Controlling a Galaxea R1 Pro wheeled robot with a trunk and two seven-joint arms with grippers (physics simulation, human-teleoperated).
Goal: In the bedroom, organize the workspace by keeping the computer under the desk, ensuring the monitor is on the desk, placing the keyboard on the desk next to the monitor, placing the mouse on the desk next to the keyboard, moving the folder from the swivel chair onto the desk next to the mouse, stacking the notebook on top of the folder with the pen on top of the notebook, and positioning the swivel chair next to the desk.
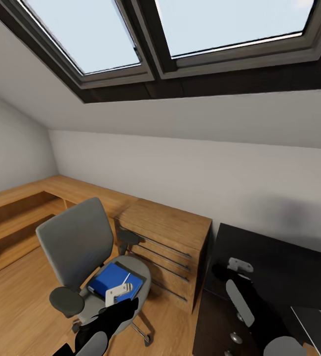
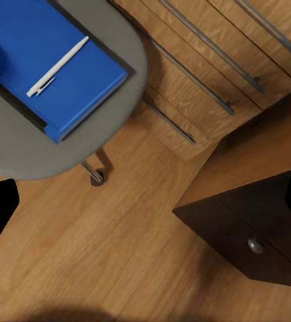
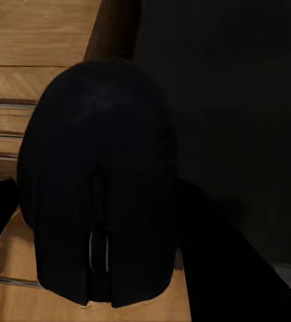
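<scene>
While the robot faces the sloped wall, the scene reads as follows:

Right gripper [image 1: 229, 269]: over the near edge of the desk, closed around the small dark rounded mouse [image 3: 98, 194], which sits between its black fingers in the right wrist view.
Left gripper [image 1: 118, 292]: above the floor in front of the chair, short of the seat and the folder; whether its fingers are spread or closed cannot be told.
Glossy black desk [image 1: 279, 257]: at the right, its black drawer unit with a round silver knob [image 2: 255, 245] below.
Grey keyboard with black keys [image 1: 316, 321]: on the desk at the lower right corner.
Grey upholstered swivel chair [image 1: 76, 242]: on the light wood floor [image 2: 119, 255], just beside the light-wood drawer chest [image 1: 168, 247].
Flat bright blue folder [image 2: 58, 60]: lying on the chair seat.
Thin silvery-white pen [image 2: 57, 66]: lying on top of the folder.
Skylight [image 1: 190, 24]: high in the pale grey slope.
</scene>
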